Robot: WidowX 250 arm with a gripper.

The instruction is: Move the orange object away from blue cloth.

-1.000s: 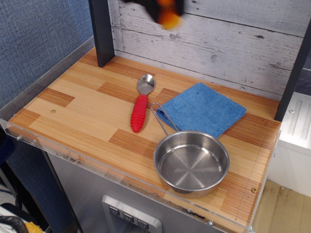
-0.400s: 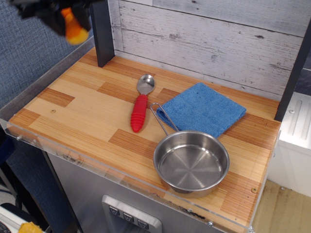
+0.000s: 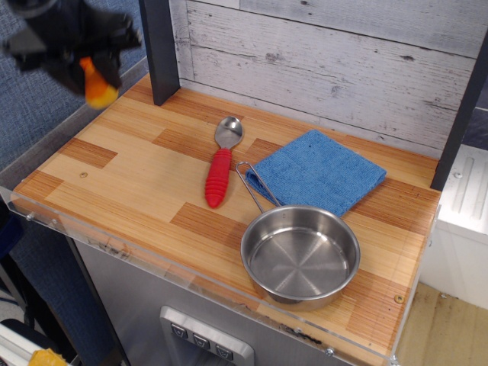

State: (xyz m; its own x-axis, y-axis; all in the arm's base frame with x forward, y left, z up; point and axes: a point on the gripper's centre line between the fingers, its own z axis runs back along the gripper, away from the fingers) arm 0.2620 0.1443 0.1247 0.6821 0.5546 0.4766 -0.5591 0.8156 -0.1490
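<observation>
Since a second ago the gripper (image 3: 90, 72) has swung from high over the back wall, above the spoon, across to the far left and come lower, and the orange object (image 3: 97, 88) has travelled with it; the blue cloth (image 3: 316, 171), the red-handled spoon (image 3: 221, 164) and the steel pan (image 3: 300, 255) lie exactly where they did. Now the blurred black gripper hangs over the left rear corner of the wooden table (image 3: 130, 175), well apart from the blue cloth, with the spoon between the two. Its jaws look closed on the orange object, which pokes out below them, though motion blur hides how wide they stand. The toy appears to be off the wood, in the air, and near the table's left edge. By my reading the carry is nearly done and the set-down is the step in hand. To do it well, I would lower straight down onto the bare wood left of the spoon, keeping a little inside the raised clear rim so the soft toy cannot roll or flop off the edge. Release only once the toy seems to rest on the surface, then lift straight up so the plush does not cling to the fingers and get dragged back toward the blue cloth.
</observation>
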